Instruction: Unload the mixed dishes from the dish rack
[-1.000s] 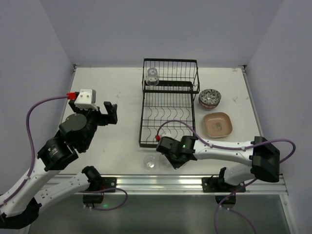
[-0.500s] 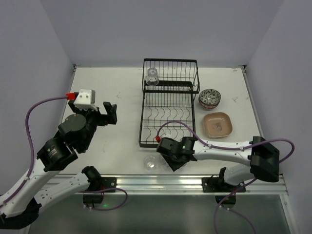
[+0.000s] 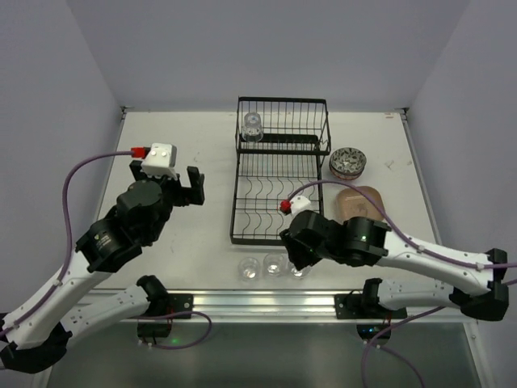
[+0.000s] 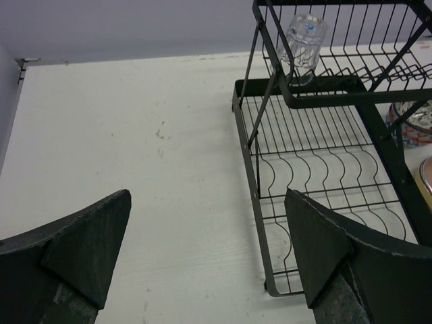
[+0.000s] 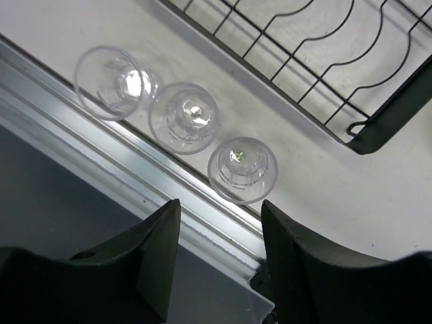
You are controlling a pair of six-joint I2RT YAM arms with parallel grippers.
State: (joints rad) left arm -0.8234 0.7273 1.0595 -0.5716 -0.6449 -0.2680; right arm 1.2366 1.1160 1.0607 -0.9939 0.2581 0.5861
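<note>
The left gripper (image 4: pixel 206 202) hung spread wide and empty; ahead to its right, the dish rack (image 4: pixel 324 102) held one glass (image 4: pixel 304 40) on its upper shelf, likely the next target. The right gripper (image 5: pixel 216 216) stood parted and empty, with three glasses (image 5: pixel 183 116) lined up just beyond its tips, seemingly grouped clear of the rack.

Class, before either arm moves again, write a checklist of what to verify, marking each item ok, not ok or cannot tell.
1. Right hand empty: ok, open above the unloaded glasses.
2. Three unloaded glasses in a row on the table: ok.
3. Left hand open and empty: ok.
4. Dish rack emptied: not ok, a fourth glass sits on its upper shelf.
5. Which way up that glass stands: cannot tell.
</note>
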